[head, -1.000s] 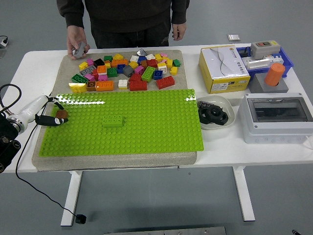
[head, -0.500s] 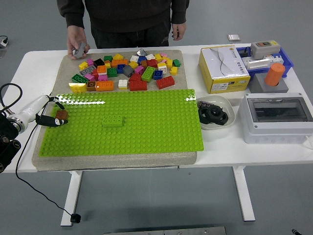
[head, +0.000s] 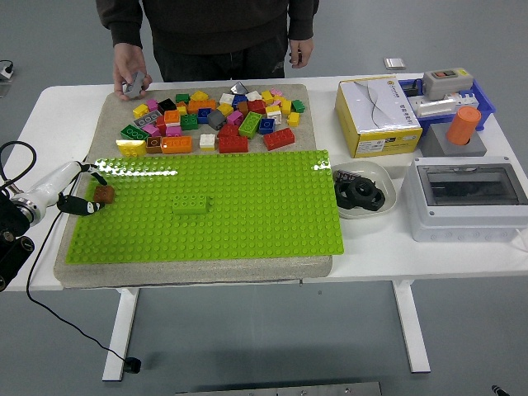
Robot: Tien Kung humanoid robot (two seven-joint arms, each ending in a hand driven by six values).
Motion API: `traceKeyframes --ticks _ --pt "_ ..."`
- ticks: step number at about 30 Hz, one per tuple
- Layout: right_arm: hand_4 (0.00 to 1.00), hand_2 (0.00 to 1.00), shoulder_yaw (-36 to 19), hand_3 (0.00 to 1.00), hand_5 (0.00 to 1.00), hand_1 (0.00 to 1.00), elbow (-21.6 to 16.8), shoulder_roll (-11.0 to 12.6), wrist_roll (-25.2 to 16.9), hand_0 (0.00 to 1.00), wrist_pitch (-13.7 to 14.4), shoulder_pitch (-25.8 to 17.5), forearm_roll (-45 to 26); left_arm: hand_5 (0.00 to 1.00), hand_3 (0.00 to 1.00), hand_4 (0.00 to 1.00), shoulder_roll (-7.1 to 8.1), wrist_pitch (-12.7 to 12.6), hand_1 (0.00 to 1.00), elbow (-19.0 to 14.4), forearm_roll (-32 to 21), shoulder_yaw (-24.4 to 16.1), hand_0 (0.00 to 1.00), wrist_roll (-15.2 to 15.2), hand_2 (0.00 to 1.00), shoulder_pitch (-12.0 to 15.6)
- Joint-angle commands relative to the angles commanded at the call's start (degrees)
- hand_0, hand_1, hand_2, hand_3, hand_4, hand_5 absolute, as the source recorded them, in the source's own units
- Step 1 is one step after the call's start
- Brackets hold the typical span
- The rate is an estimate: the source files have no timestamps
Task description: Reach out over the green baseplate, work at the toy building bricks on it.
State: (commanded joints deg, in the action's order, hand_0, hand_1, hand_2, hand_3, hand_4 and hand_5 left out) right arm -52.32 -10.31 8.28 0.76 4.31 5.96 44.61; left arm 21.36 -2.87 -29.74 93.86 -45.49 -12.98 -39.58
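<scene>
Pinching a brown brick (head: 104, 193), left hand's fingers (head: 82, 204), at baseplate (head: 247, 214) edge.

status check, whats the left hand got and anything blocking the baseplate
Left hand shut on brown brick, at green baseplate's left edge. Right hand not in view. One green brick mounted mid-plate, path clear. Person's hand holds grey brick by the pile.

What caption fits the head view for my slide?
Left hand holds a brown brick at the green baseplate edge; a person's hand rests by the brick pile.
</scene>
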Motion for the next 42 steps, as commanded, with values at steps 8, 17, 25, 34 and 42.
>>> traceKeyframes --ticks 8,17,25,34,42 --pt "0.737 0.728 0.3 0.715 0.826 0.616 0.0 0.0 -0.1 0.684 0.0 0.0 -0.2 0.002 0.574 0.738 -0.30 -0.1 0.944 0.4 0.0 -0.2 0.875 0.0 0.911 0.0" --pt "0.737 0.728 0.7 0.715 0.825 0.616 0.0 0.0 -0.3 0.684 0.0 0.0 -0.6 0.002 0.571 0.763 -0.49 -0.2 0.944 0.6 -0.1 -0.1 0.874 0.0 0.907 0.2" --pt "0.737 0.728 0.7 0.714 0.825 0.616 0.0 0.0 -0.3 0.684 0.0 -0.2 -0.7 0.002 0.571 0.773 -0.55 -0.2 0.945 0.5 -0.3 0.1 0.873 -0.1 0.908 0.3" --pt "0.740 0.729 0.5 0.715 0.826 0.618 0.0 0.0 -0.2 0.684 0.0 -0.4 -0.5 0.002 0.566 0.780 -0.21 -0.6 0.943 0.0 -0.5 0.2 0.871 -0.6 0.905 0.2" --pt "0.738 0.729 0.3 0.715 0.825 0.618 0.0 0.0 -0.1 0.684 0.0 -0.6 -0.2 0.002 0.568 0.783 -0.04 -0.6 0.943 -0.1 -0.5 0.3 0.871 -0.6 0.903 0.3"
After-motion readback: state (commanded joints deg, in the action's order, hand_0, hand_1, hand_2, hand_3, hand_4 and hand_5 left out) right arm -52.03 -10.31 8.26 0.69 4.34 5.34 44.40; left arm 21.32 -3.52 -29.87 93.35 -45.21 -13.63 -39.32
